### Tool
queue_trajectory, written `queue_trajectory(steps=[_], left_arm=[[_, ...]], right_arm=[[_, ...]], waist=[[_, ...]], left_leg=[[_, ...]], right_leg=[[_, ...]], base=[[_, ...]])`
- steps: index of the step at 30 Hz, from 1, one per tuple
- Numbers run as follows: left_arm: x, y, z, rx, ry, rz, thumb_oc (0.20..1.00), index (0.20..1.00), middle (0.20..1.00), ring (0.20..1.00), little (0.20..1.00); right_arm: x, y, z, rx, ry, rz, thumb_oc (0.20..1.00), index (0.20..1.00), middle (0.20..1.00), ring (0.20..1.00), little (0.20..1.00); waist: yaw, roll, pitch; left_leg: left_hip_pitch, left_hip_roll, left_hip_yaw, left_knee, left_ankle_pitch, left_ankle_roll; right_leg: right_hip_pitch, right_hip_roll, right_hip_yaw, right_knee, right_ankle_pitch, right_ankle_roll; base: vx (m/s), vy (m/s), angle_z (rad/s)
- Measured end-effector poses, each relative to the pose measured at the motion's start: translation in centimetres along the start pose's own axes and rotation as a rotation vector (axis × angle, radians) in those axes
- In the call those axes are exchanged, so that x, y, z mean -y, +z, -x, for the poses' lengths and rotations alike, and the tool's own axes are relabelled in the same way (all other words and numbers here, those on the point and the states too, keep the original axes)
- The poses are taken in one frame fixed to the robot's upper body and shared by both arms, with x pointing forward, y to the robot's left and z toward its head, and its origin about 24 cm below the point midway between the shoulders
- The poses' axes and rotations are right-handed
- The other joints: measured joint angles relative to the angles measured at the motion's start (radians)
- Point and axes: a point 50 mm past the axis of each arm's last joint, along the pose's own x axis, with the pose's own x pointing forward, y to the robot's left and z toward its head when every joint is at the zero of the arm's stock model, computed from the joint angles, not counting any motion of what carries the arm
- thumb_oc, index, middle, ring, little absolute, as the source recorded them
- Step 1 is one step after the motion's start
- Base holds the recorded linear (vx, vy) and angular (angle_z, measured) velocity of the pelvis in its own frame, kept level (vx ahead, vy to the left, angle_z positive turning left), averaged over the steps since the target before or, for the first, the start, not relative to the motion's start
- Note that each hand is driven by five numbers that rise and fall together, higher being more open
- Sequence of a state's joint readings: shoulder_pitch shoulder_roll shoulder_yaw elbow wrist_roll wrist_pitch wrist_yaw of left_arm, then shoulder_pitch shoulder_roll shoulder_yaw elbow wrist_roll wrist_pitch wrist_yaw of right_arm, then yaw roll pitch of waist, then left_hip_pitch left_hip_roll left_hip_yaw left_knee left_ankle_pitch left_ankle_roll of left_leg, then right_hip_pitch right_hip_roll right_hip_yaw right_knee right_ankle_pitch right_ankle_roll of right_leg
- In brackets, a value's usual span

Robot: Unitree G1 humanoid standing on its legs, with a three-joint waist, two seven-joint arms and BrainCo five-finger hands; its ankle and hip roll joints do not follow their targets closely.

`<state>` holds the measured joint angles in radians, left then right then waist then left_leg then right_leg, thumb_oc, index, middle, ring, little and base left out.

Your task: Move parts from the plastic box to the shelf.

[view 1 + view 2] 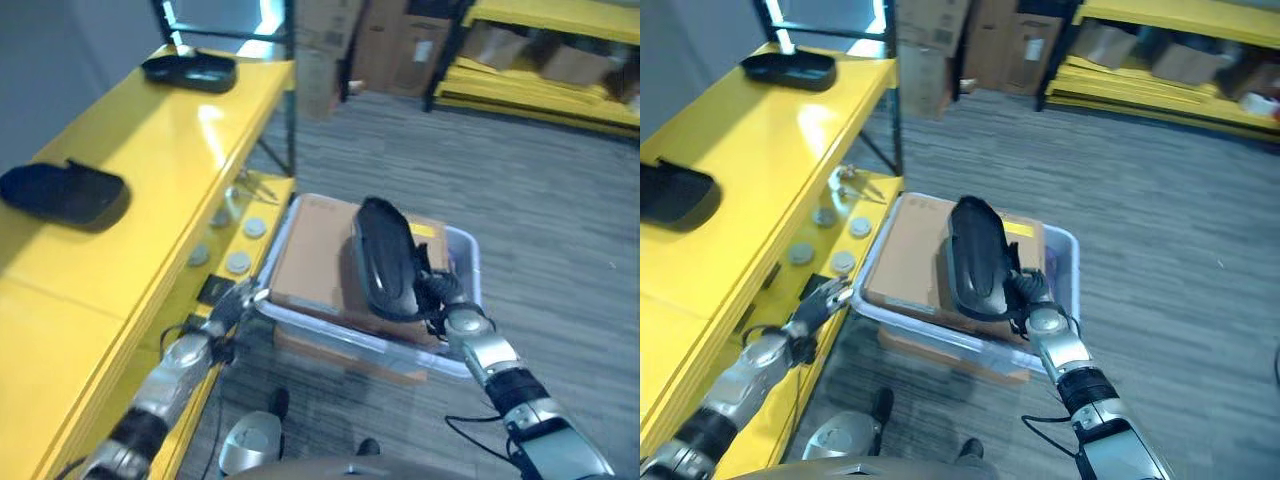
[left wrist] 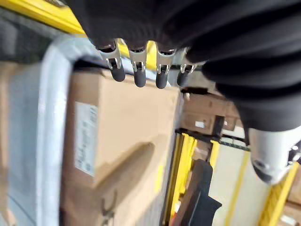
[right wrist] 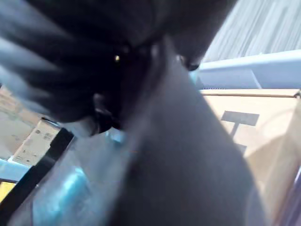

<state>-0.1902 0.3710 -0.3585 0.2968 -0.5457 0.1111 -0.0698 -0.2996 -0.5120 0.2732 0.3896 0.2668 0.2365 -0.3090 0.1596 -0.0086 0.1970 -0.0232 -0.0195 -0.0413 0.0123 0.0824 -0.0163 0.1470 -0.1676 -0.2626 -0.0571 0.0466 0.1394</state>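
My right hand [image 1: 447,297] is shut on a long black plastic part [image 1: 385,256], which stands tilted above the pale plastic box [image 1: 467,246]. A brown cardboard carton [image 1: 315,255] lies in that box. In the right wrist view the dark part [image 3: 183,160] sits close against the hand. My left hand [image 1: 232,305] is open, with its fingers [image 2: 136,73] relaxed by the box's left corner [image 2: 49,117], holding nothing. Two more black parts [image 1: 65,193] [image 1: 190,70] rest on the top of the yellow shelf [image 1: 160,140] at my left.
Several round silver discs [image 1: 240,262] lie on the shelf's lower level beside the box. A flat cardboard piece [image 1: 350,358] lies under the box. Cartons [image 1: 400,45] and yellow racks [image 1: 540,85] stand at the back across grey carpet.
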Motion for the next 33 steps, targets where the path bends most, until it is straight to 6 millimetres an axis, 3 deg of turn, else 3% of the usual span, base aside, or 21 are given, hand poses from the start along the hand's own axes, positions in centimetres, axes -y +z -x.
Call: queue_trajectory(steps=[9, 14, 18, 21, 29, 33], left_arm=[[1.6, -0.7, -2.6, -0.131, 0.081, 0.136, 1.0, 1.0, 1.0, 1.0, 1.0], [2.8, 1.4, -4.3, -0.106, 0.078, 0.194, 1.0, 1.0, 1.0, 1.0, 1.0], [3.7, 1.9, -4.5, -0.086, 0.052, 0.297, 1.0, 1.0, 1.0, 1.0, 1.0], [3.4, 3.4, -4.3, -0.007, 0.06, 0.358, 1.0, 1.0, 1.0, 1.0, 1.0], [2.6, 5.3, -3.8, 0.09, 0.043, 0.331, 1.0, 1.0, 1.0, 1.0, 1.0], [2.7, 5.2, -3.8, 0.083, 0.018, 0.315, 1.0, 1.0, 1.0, 1.0, 1.0]], right_arm=[[-1.8, 3.6, -0.6, 0.106, 0.066, 0.019, 0.2, 0.2, 0.2, 0.2, 0.2], [-4.0, 7.4, -0.5, 0.211, 0.155, 0.001, 0.2, 0.2, 0.2, 0.2, 0.2], [-4.8, 7.1, -0.4, 0.189, 0.182, 0.004, 0.2, 0.2, 0.2, 0.2, 0.2], [-5.0, 5.8, -0.6, 0.13, 0.186, 0.038, 0.2, 0.2, 0.2, 0.2, 0.2], [-5.3, 5.1, -0.7, 0.101, 0.223, 0.056, 0.2, 0.2, 0.2, 0.2, 0.2], [-5.4, 5.1, -0.7, 0.101, 0.223, 0.056, 0.2, 0.2, 0.2, 0.2, 0.2]], waist=[[-0.075, 0.003, -0.038], [-0.091, 0.002, -0.039], [-0.093, -0.001, -0.043], [-0.088, -0.001, -0.043], [-0.058, -0.002, -0.043], [-0.053, -0.002, -0.043]], left_leg=[[0.042, 0.012, 0.07, -0.034, 0.002, 0.0], [0.057, 0.012, 0.08, -0.041, 0.002, 0.0], [0.07, 0.012, 0.092, -0.056, 0.002, 0.001], [0.071, 0.013, 0.091, -0.055, 0.003, 0.001], [0.071, 0.009, 0.068, -0.057, 0.006, 0.001], [0.071, 0.008, 0.066, -0.059, 0.007, 0.001]], right_leg=[[-0.008, 0.002, 0.063, 0.0, 0.002, -0.001], [-0.007, 0.0, 0.074, 0.003, 0.003, -0.001], [-0.005, -0.001, 0.084, 0.002, 0.004, 0.0], [-0.003, 0.0, 0.081, 0.001, 0.004, 0.001], [0.011, 0.0, 0.057, -0.005, 0.003, 0.001], [0.01, -0.001, 0.056, -0.004, 0.003, 0.001]], base=[[0.0, 0.017, -0.2], [0.01, 0.002, -0.06], [0.03, -0.004, -0.1], [0.0, 0.0, 0.0], [0.01, -0.002, 0.08], [0.0, 0.0, 0.0]])
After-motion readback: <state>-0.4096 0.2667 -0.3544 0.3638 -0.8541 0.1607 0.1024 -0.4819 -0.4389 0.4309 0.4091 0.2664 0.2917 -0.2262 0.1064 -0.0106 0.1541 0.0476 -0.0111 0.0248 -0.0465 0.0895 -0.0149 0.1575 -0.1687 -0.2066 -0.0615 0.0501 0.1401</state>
